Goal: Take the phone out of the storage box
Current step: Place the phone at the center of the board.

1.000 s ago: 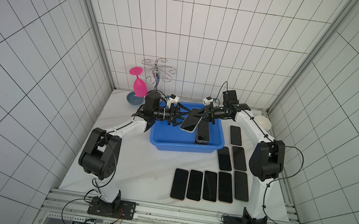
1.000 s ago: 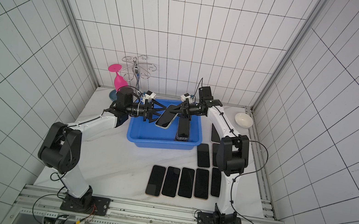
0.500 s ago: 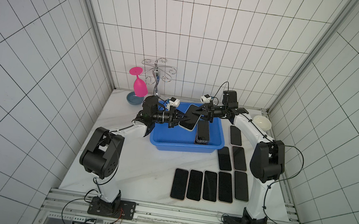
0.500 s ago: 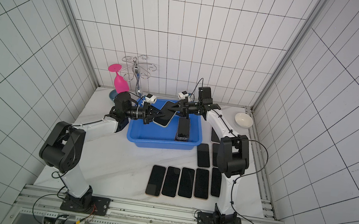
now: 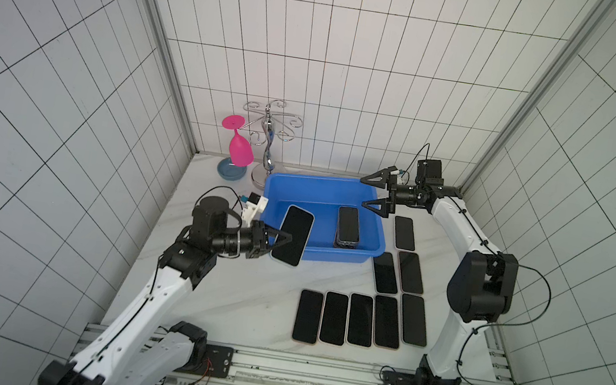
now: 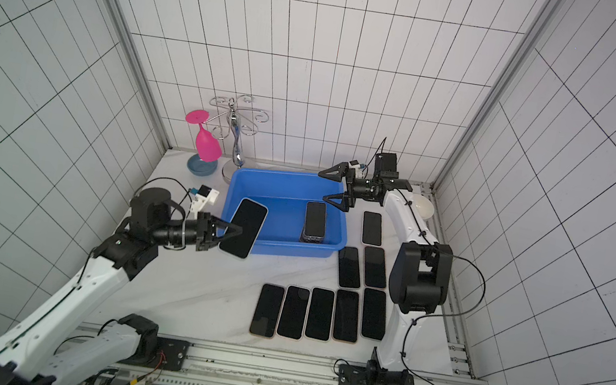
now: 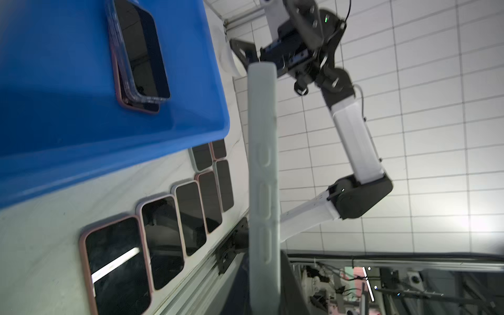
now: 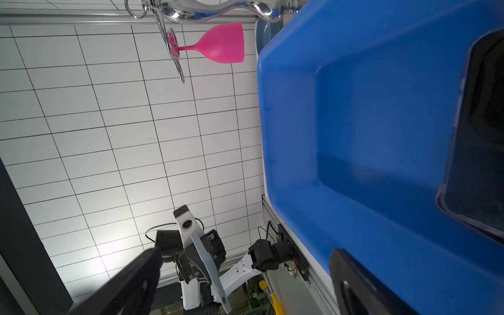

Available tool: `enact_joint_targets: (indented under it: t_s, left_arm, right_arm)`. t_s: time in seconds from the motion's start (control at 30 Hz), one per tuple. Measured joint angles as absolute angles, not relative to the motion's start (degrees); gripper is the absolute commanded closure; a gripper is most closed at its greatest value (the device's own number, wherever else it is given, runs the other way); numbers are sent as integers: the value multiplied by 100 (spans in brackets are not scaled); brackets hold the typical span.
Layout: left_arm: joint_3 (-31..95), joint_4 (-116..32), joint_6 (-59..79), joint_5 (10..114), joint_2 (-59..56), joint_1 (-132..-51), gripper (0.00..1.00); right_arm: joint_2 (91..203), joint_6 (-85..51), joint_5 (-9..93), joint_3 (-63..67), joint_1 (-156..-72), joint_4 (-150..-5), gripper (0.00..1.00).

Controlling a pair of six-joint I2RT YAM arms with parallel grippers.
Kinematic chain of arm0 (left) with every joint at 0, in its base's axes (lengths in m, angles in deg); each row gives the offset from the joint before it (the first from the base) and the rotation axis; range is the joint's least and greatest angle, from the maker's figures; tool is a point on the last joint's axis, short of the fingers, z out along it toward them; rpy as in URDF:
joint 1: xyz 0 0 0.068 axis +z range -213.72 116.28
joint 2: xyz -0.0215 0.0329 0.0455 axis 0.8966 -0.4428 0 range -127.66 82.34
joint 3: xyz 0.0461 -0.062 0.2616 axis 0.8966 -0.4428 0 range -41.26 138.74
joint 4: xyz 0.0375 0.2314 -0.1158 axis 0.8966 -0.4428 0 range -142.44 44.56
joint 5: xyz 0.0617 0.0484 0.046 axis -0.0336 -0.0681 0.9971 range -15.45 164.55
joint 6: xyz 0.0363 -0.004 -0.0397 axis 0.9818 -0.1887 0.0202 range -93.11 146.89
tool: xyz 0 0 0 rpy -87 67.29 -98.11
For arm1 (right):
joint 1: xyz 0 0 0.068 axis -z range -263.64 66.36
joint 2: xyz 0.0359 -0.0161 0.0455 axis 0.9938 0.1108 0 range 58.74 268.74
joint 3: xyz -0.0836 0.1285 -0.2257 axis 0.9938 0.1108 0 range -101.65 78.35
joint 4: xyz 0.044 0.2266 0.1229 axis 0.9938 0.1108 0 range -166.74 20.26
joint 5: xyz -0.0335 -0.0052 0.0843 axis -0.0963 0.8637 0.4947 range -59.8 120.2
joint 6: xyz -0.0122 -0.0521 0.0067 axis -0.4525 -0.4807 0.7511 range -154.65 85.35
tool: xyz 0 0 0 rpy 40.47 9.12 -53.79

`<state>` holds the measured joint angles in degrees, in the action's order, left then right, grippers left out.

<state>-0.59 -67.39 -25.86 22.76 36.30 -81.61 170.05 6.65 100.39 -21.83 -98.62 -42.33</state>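
At the far left of the tabletop, the pink glass is upside down with its foot at an arm of the metal rack. It sits over the small dish, and all three are as they were a second ago. The left arm has drawn back toward the front. A second ago its left tool stood with jaws apart over the storage box; now it is clamped on the side edge of the phone and carries it alone. The phone hangs in the air, screen up and tilted, over the box's front left corner. Its lower end reaches past the front rim and is clear of the tabletop. Earlier it hung over the middle of the box in the other arm's grip. Inside the box, toward its right side, a stack of phones lies flat where it lay before. To the front and right of the box, eight phones lie screen up on the tabletop, five in a row and three behind them, none shifted. The right tool has let go and pulled back. Its jaws now stand wide apart and empty over the box's far right corner. In a top view a white bowl sits just beyond the right arm.
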Motion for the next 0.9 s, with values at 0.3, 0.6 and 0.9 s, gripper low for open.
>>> enact_joint_targets:
  t_s: [0.3,0.6,0.9]
  left_arm:
    - [-1895,-8652,-2479,3677,4707,-8443,100]
    - [-2872,-7115,-3008,4147,4366,-9138,100]
    - [-3443,-5146,-3351,4285,3739,-9625,100]
  right_arm:
    - [17223,-325,9832,-2730,-10542,-2886,1]
    - [17337,-769,9784,-2719,-10553,-2495,1]
    - [17427,-1011,9784,-2719,-10575,-2301,1]
